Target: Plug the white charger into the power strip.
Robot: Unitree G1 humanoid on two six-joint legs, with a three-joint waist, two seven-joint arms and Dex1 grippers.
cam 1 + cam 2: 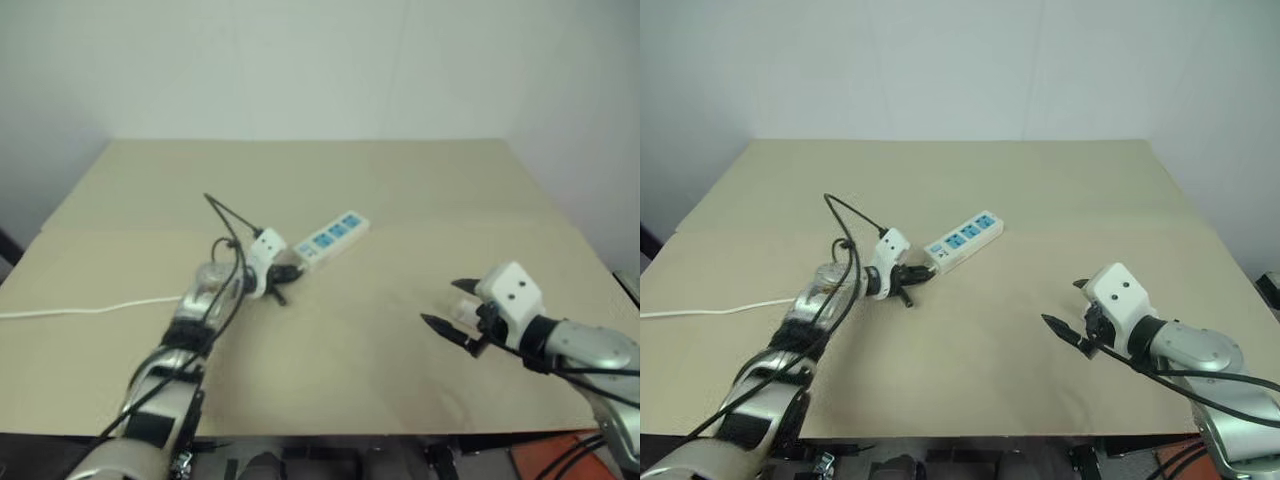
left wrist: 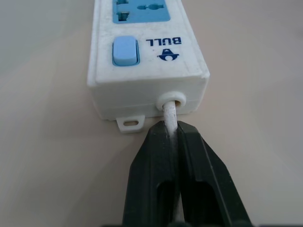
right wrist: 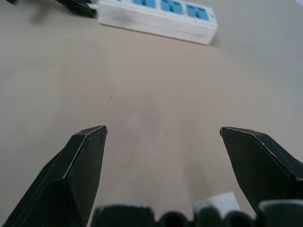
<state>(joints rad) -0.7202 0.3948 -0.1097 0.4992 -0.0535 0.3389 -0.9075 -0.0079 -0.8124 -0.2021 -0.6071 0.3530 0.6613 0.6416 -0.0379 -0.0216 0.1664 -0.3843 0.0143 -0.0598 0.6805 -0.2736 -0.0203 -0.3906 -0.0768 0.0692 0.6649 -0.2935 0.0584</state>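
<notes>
Strip [image 1: 962,240] mid-table, rigid, light, likely slides; our left claw [image 2: 174,142] pinches its thin cord [image 2: 169,116] at switch end. Right claw [image 3: 163,137] wide apart, empty. We cannot spot charger.

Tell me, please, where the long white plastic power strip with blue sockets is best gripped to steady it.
Take the power strip across its narrow switch end, probably from above: flat parallel side walls suit two fingers, sockets stay free. The left gripper pinches only the thin white cord there.
</notes>
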